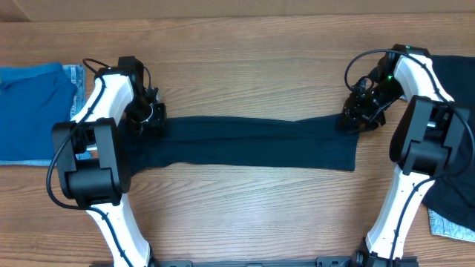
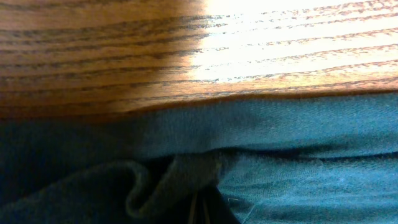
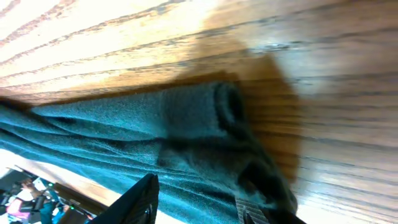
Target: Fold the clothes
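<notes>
Here the navy garment (image 1: 252, 142) lies stretched flat on the tabletop (image 1: 245, 215) between both end effectors. The left end effector (image 1: 151, 119) is clenched on its bunched end. The right end effector (image 1: 358, 115) is released, fingers (image 3: 144, 198) apart over the other end.

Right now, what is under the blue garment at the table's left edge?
Light denim lies under the blue garment, showing at its upper right corner and along its lower edge. The rest is covered, so its shape cannot be told.
</notes>
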